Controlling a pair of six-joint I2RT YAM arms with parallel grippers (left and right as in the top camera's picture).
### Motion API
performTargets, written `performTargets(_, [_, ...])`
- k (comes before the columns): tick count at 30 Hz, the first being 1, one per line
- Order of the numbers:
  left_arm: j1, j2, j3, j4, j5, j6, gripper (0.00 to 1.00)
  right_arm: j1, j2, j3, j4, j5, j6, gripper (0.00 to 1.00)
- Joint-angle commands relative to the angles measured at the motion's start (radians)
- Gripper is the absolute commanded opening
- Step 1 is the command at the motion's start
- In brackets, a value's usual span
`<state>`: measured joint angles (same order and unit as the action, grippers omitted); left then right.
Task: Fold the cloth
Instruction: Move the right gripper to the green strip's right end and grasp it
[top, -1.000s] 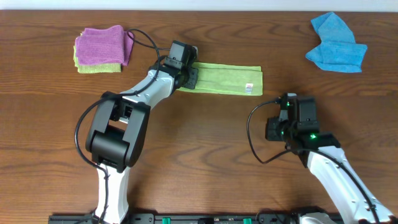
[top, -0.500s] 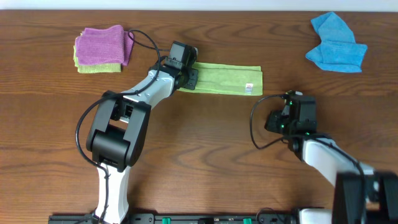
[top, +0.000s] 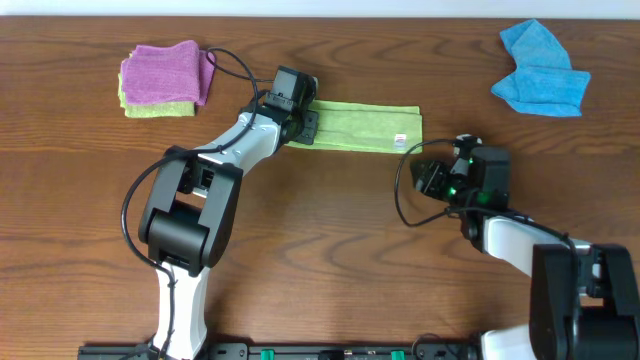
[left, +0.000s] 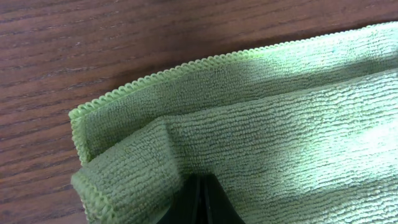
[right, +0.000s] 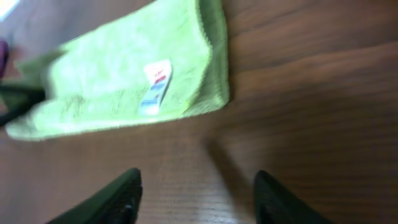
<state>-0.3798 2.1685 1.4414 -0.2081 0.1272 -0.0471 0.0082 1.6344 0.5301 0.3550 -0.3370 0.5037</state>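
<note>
**A:** Fingers of the left gripper (top: 306, 122) look clamped on the cloth (top: 365, 128), a green strip on the table (top: 330, 240). The right gripper (top: 425, 178) sits near its tagged end.

**B:** And the left wrist view?

**A:** It pinches the top layer by the corner, and the layers bunch there.

**B:** Right wrist?

**A:** Those fingers (right: 121, 199) are spread and empty, with the tag (right: 155, 87) ahead. I'd catch both layers at that corner, then carry it over evenly.

Overhead view was evenly bright and sharp. Right wrist view was motion-blurred. In the left wrist view, soft shadow bands crossed the cloth (left: 280, 124).
</note>
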Motion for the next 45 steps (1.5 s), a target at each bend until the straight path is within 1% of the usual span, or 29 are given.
performTargets(1, [0.006,0.019,0.0,-0.02,0.004,0.018,0.06,-0.044,0.006,0.001,0.0,-0.015,0.067,0.69])
performTargets(3, [0.006,0.019,0.0,-0.02,0.004,0.018,0.06,-0.069,0.011,0.001,-0.003,-0.023,0.09,0.75])
performTargets(5, [0.006,0.019,0.0,-0.02,0.004,0.018,0.06,-0.096,0.024,0.001,0.003,-0.053,0.143,0.82])
performTargets(12, [0.006,0.019,0.0,-0.02,0.004,0.018,0.06,-0.12,0.105,0.001,0.114,-0.164,0.248,0.82])
performTargets(19, [0.006,0.019,0.0,-0.02,0.004,0.018,0.06,-0.117,0.216,0.001,0.277,-0.257,0.363,0.82])
performTargets(23, [0.006,0.019,0.0,-0.02,0.004,0.017,0.06,-0.1,0.283,0.001,0.385,-0.303,0.423,0.82])
performTargets(28, [0.006,0.019,0.0,-0.02,0.004,0.013,0.06,-0.061,0.331,0.001,0.487,-0.31,0.481,0.82])
performTargets(34, [0.006,0.019,0.0,-0.019,0.004,-0.002,0.06,-0.003,0.348,0.008,0.5,-0.272,0.495,0.82])
performTargets(39, [0.006,0.019,0.0,-0.019,0.004,-0.002,0.06,0.012,0.348,0.054,0.499,-0.226,0.494,0.82])
performTargets(43, [0.006,0.019,0.0,-0.02,0.004,-0.002,0.06,0.013,0.348,0.066,0.451,-0.22,0.493,0.8])
performTargets(45, [0.006,0.019,0.0,-0.019,0.004,-0.002,0.06,0.013,0.348,0.066,0.409,-0.206,0.466,0.8])
